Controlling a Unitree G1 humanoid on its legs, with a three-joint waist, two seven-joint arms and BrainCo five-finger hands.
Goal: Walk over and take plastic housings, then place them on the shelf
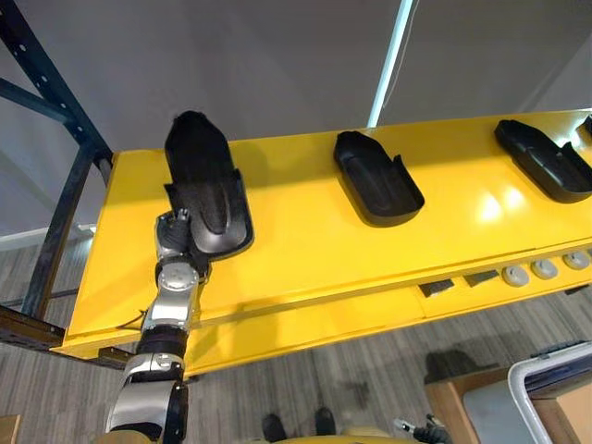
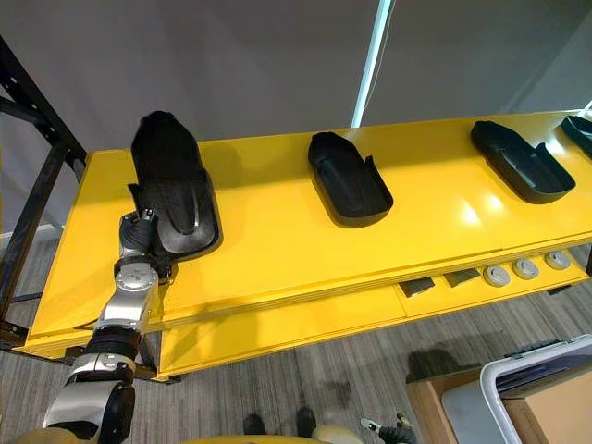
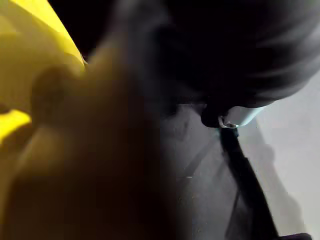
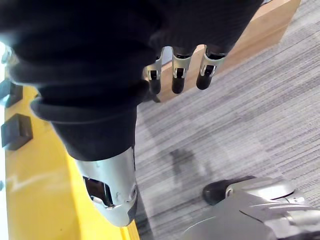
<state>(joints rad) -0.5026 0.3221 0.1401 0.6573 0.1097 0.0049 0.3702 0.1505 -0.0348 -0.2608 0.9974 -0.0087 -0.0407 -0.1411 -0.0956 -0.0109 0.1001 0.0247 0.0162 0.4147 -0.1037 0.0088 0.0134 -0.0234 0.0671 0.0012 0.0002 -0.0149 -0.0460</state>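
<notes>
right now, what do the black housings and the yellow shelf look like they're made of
The black housings look like moulded plastic, matte to satin: soft highlights on smooth, curved walls. The yellow shelf is probably painted or powder-coated sheet metal with a glossy finish: it mirrors bright light spots and has a folded front edge.

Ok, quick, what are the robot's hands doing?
Left hand: cannot tell, hidden by the black housing.
Right hand: open, empty.
</notes>
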